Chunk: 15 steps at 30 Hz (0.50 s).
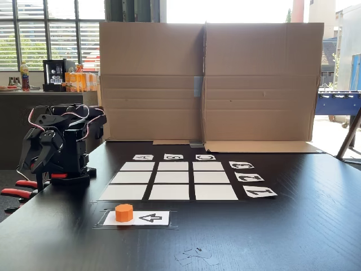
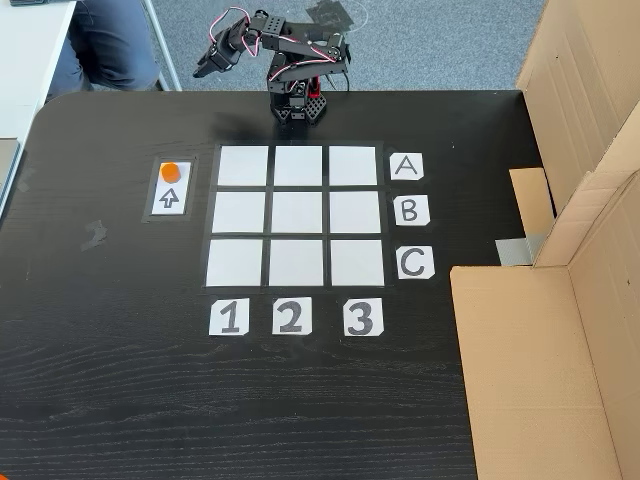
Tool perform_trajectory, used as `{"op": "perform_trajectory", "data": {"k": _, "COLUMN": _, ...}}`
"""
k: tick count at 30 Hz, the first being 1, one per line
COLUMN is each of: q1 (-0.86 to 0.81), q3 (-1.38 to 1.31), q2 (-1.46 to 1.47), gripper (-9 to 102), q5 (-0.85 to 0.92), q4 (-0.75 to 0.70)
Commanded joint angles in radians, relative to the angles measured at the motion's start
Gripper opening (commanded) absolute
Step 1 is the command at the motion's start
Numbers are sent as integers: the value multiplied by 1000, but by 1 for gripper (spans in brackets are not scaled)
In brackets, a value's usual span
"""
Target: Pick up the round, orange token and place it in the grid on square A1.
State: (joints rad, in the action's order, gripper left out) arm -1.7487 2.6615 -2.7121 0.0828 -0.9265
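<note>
We are judging the token point(image 2: 171, 171) light, rigid and slightly slick, best pinched across its faceted sides, while we cannot tell the tool's point(image 2: 203, 70) state.

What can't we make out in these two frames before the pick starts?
- Gripper jaws: too small and dark in both fixed views to tell open or shut.
- Token underside contact with the arrow card: hidden by the token itself.
- Person behind the table: cut off by the top edge.
- Grid labels read sideways and small in the low fixed view.
</note>
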Motion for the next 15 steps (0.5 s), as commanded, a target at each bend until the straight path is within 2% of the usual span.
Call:
{"op": "perform_trajectory", "data": {"k": 1, "q1": 15, "q3": -146, "q2": 106, "gripper": 19, "q5": 8, "q4": -69}}
{"op": "perform_trajectory", "data": {"k": 11, "q1": 190, "q3": -532, "q2": 436, "gripper": 19, "q5": 0, "q4": -419}}
{"op": "perform_trajectory", "data": {"k": 15, "q1": 268, "q3": -640, "q2": 540, "gripper": 24, "q5": -28, "q4": -483}}
